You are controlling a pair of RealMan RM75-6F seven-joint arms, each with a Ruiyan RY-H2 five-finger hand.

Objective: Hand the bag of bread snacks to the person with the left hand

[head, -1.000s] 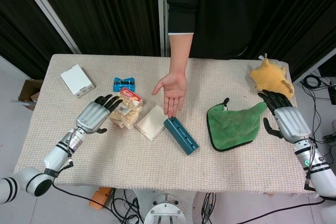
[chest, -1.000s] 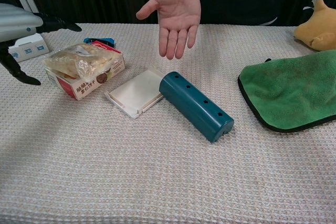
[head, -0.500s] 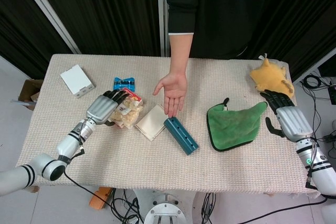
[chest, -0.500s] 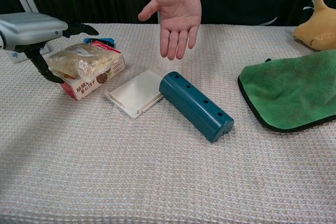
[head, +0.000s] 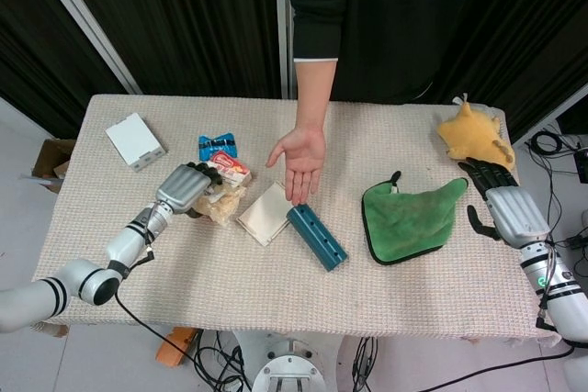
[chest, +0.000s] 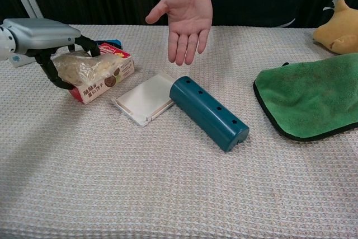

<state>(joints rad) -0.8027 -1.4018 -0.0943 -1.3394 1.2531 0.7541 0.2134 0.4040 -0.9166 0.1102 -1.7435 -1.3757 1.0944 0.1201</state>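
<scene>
Bag (chest: 84, 66) (head: 223, 201): clear, filled with pale bread snacks, lying on top of a red-and-white box (chest: 106, 74) (head: 230, 168) at the left-centre of the desk (chest: 179, 194) (head: 230, 273).

Left hand (chest: 42, 40) (head: 184, 188): sitting over the bag's left end, dark fingers (chest: 85, 45) curling down across its top and the thumb reaching down its near side; closing around the bag, though full grip not certain from either view. Bag not lifted, resting on the box.

Person's hand (chest: 187, 12) (head: 299, 158): palm up, open, hovering behind and right of the bag, above the far-centre of the desk.

Cream flat case (chest: 145, 99) (head: 265, 213): lying just right of the box, touching the teal cylinder (chest: 208, 113) (head: 316, 237), which is lying at a slant toward the near right.

Blue wrapper (head: 218, 146): lying just behind the box. White box (head: 135, 140): sitting at the far left corner, well apart.

Green cloth (chest: 307, 102) (head: 409, 218) and yellow plush (chest: 335, 26) (head: 472, 133): occupying the right side.

Right hand (head: 503, 204): resting at the right edge near the cloth, fingers extended and apart, holding nothing.

Open room: bare weave running between the bag and the person's hand, and across the whole near edge of the desk.
</scene>
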